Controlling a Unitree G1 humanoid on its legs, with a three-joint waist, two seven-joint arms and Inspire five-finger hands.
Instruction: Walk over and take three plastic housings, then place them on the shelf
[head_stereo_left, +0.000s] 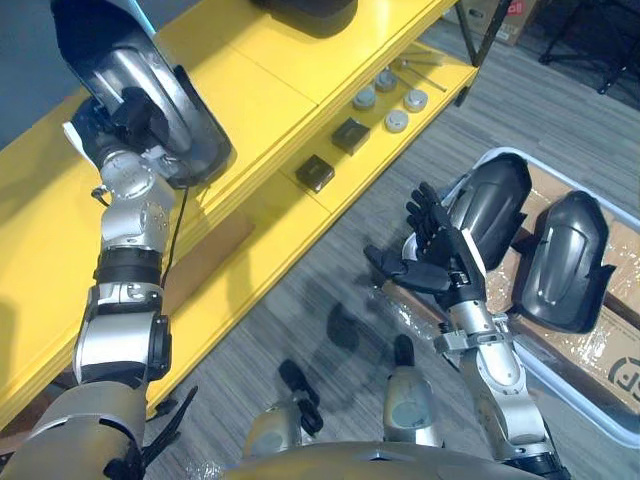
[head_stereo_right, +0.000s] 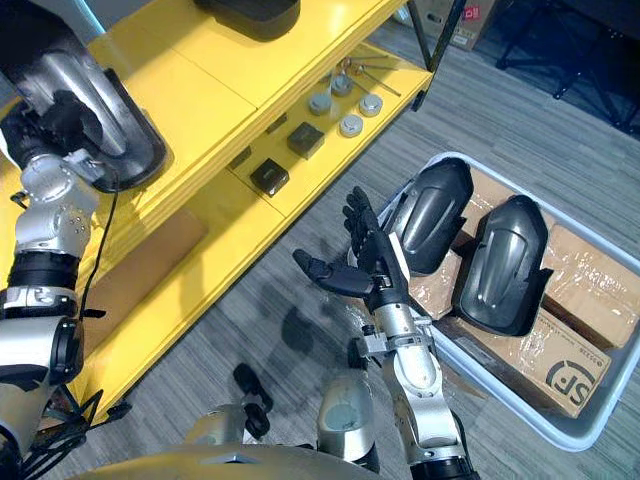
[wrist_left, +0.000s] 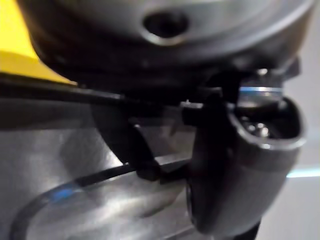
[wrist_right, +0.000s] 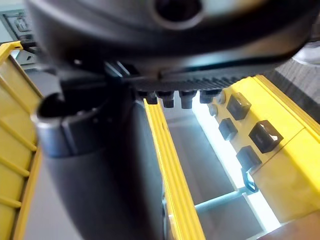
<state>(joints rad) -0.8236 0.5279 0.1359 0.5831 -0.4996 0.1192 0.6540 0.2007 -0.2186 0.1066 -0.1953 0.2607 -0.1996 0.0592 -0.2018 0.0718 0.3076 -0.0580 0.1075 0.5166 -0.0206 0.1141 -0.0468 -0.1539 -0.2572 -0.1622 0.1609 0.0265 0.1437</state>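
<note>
Over shelf (head_stereo_left: 270, 90) | housing (head_stereo_left: 165, 95) hollow-up, long axis crosswise | left hand (head_stereo_left: 112, 122) gripping

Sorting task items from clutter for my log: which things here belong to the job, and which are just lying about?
Job:
- held housing in left hand, above shelf
- first binned housing
- second binned housing
- bin
- right hand, open

Lying about:
- round caps on shelf
- dark blocks on shelf
- cardboard boxes in bin

A black printed logo stands on the side of the cardboard box (head_stereo_right: 548, 358) in the pale bin (head_stereo_right: 580, 442). Nothing else is legible.
</note>
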